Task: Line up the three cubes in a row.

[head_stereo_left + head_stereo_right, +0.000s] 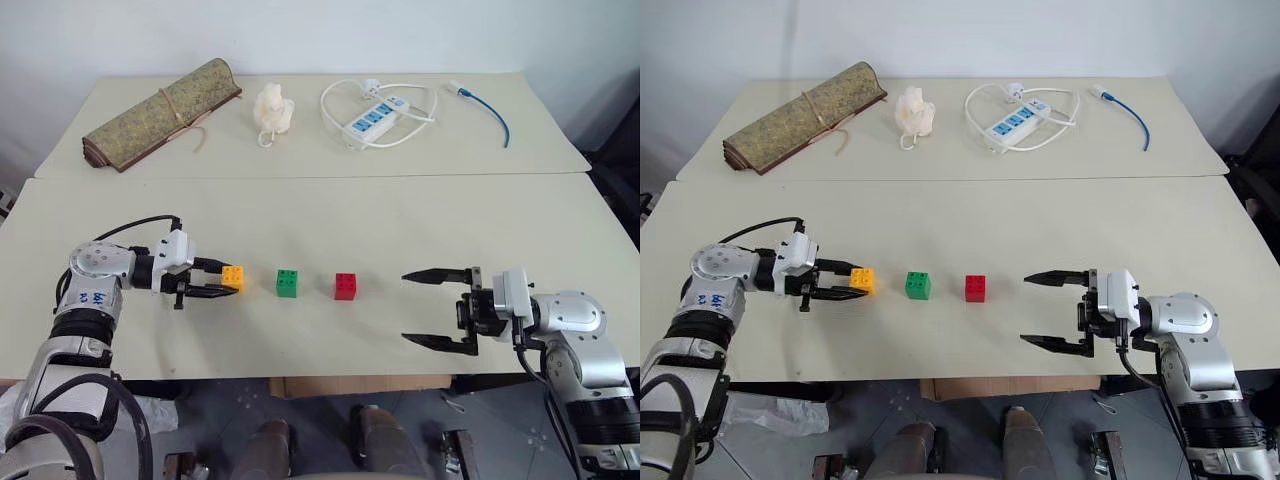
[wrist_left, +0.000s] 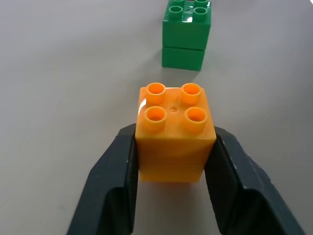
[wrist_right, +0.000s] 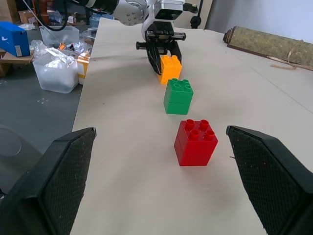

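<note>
Three cubes are set in a row on the table (image 1: pixel 300 210): yellow-orange cube (image 1: pixel 232 277), green cube (image 1: pixel 287 283), red cube (image 1: pixel 346 286). The yellow-orange cube is hugged by the left gripper (image 1: pixel 224 283), and could be dragged crooked if the fingers stick. The right gripper (image 1: pixel 425 308) is spread wide.

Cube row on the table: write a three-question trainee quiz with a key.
1. True or false: the small yellow-orange studded plastic cube sits between the left gripper fingers.
2. Which cube is in the middle: A the red studded plastic cube, B the green studded plastic cube, C yellow-orange?
3. Fill in: the right gripper jaws stand ____.
Key: 1 true; 2 B; 3 open.
</note>
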`<state>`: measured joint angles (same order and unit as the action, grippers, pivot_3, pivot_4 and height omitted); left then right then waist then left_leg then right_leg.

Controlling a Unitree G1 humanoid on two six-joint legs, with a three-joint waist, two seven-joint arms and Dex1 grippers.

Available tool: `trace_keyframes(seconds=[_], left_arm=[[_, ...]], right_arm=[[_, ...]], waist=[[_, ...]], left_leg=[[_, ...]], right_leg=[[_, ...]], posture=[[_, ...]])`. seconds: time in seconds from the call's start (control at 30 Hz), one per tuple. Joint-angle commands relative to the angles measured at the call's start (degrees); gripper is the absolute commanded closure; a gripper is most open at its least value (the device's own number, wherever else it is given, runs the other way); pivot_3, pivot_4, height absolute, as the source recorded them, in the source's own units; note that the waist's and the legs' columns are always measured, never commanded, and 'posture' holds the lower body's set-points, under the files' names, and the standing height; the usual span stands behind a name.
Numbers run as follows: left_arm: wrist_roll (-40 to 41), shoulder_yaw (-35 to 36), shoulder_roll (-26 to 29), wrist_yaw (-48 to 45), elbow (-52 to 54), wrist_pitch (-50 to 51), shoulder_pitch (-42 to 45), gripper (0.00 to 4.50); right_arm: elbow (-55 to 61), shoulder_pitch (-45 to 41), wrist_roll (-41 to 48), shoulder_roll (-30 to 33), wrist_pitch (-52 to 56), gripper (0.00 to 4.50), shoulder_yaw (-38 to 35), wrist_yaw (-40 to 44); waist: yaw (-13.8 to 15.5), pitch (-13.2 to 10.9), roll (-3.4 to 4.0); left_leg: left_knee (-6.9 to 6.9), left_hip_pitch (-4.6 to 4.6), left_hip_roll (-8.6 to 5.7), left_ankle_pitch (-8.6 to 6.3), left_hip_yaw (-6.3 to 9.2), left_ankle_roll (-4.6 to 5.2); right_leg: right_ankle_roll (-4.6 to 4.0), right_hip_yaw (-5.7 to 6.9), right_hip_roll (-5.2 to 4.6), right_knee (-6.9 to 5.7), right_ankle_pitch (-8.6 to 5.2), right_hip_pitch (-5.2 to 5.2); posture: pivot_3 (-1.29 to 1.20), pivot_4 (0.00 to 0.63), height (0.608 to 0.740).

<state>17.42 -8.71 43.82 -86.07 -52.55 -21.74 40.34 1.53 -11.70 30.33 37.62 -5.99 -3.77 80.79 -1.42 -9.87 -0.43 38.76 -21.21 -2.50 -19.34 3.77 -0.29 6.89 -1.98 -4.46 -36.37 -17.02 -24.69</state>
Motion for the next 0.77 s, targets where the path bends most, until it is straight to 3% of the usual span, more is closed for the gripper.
trace_keyframes(seconds=[0.03,0.17,0.3,0.5,0.77], left_arm=[[0.90,0.82,0.99,-6.43,0.97,-0.88,-0.27,1.40],[2.76,6.31,3.38,-3.88,3.29,0.73,-2.08,0.23],[5.18,12.32,6.78,-0.63,10.56,3.08,-8.68,0.23],[12.63,25.10,10.71,6.56,29.52,15.07,-23.42,0.23],[9.28,31.40,9.60,14.22,36.17,13.88,-31.72,0.23]], right_arm=[[-0.66,-1.32,0.33,0.02,-0.83,0.00,-0.34,0.76],[-2.89,-4.38,0.62,-0.29,-1.05,0.00,0.51,2.62],[-4.30,-7.33,1.05,0.05,-0.63,0.00,0.48,4.02],[-4.81,-11.94,2.13,-0.94,1.03,0.00,0.87,4.43],[-9.21,-14.72,0.75,-2.66,-0.12,0.00,1.99,6.51]], waist=[[0.08,0.00,0.00],[0.06,-0.01,-0.01],[-0.34,-0.01,0.01],[-0.01,-0.04,0.04],[1.22,-0.05,0.07]], left_leg=[[0.01,-0.01,0.00,0.00,0.01,0.00],[0.13,-0.05,-0.01,-0.01,0.01,0.02],[0.10,-0.05,0.05,-0.04,0.01,-0.02],[0.12,-0.05,0.13,-0.08,0.01,-0.02],[0.11,-0.03,0.07,-0.15,0.10,0.04]], right_leg=[[0.00,0.01,0.00,-0.01,0.00,0.00],[0.00,0.02,-0.02,-0.03,0.00,0.00],[-0.01,0.01,0.00,-0.03,0.00,-0.04],[-0.05,-0.07,-0.01,-0.03,-0.02,-0.04],[-0.05,-0.01,-0.06,0.26,-0.03,0.09]], posture=[[0.00,0.150,0.740],[0.00,0.150,0.740],[0.00,0.150,0.740],[0.00,0.150,0.740],[0.00,0.150,0.740]])
